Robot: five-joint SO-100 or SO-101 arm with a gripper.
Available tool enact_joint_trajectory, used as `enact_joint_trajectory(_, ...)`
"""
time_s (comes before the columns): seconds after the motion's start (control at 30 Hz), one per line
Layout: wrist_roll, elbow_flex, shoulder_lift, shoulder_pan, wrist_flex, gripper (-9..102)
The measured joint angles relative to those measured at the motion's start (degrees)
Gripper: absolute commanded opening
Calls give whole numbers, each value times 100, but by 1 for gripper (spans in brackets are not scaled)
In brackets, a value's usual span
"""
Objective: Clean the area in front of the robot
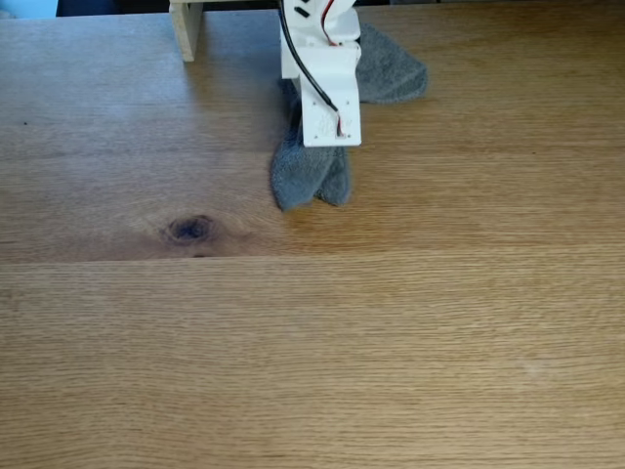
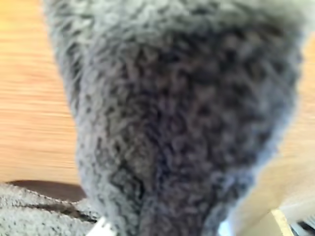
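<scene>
Presently the robot hangs a grey cloth low over the oak area, gripper apparently pinching a gathered fold. Risk: bunched cloth wipes a narrow strip, or slips loose if dragged hard past the knot.

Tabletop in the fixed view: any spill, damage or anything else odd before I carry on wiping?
No spill or debris shows. The dark oval on the tabletop is a knot in the wood, not a stain. The grey cloth lies bunched under the hand, not flat.
</scene>
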Motion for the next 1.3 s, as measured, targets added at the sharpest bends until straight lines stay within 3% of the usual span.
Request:
enact_joint_trajectory(0.1,264,422,483,-79,-782,0)
enact_joint_trajectory(0.43,79,2602,914,-149,-4913,0)
enact_joint_trajectory(0.7,-475,3155,-1072,-79,-8376,0)
enact_joint_trajectory(0.8,-598,2865,-1846,105,-9149,0)
enact_joint_trajectory(1.0,-1020,1441,-3085,606,-8921,0)
enact_joint_trajectory(1.3,-1354,-396,-4175,1380,-7181,0)
